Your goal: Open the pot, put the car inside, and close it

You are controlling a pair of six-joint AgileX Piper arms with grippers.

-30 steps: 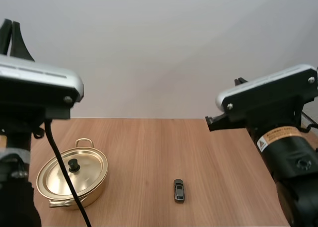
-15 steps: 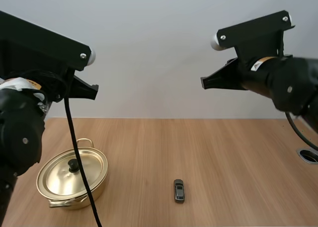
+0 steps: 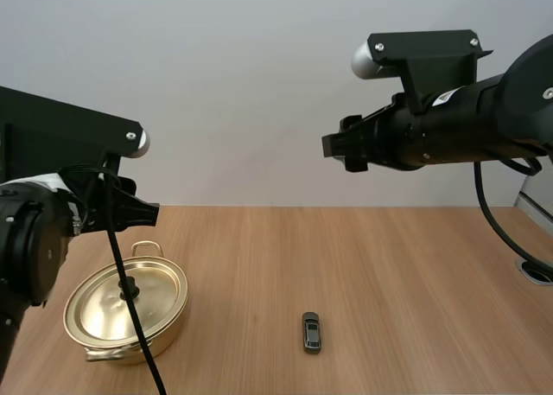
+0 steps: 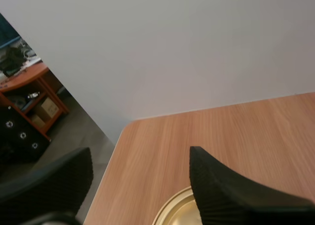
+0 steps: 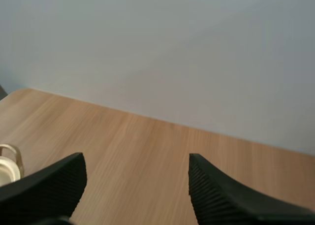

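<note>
Pot [image 3: 127, 313] is parked at the left of the table [image 3: 406, 265], with the lid [image 3: 130, 293] sat on it. Car [image 3: 311, 332] is laid on bare wood, well off to the pot's right. Left gripper [image 4: 139, 155] is held up over the pot and right gripper [image 5: 135, 158] is raised over the table. Both are spread wide open, nothing held.

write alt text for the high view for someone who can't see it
A gold pot with its lid on sits left on the table, a small dark car lying apart to its right. The left gripper hangs above the pot's side, the right gripper higher up.
</note>
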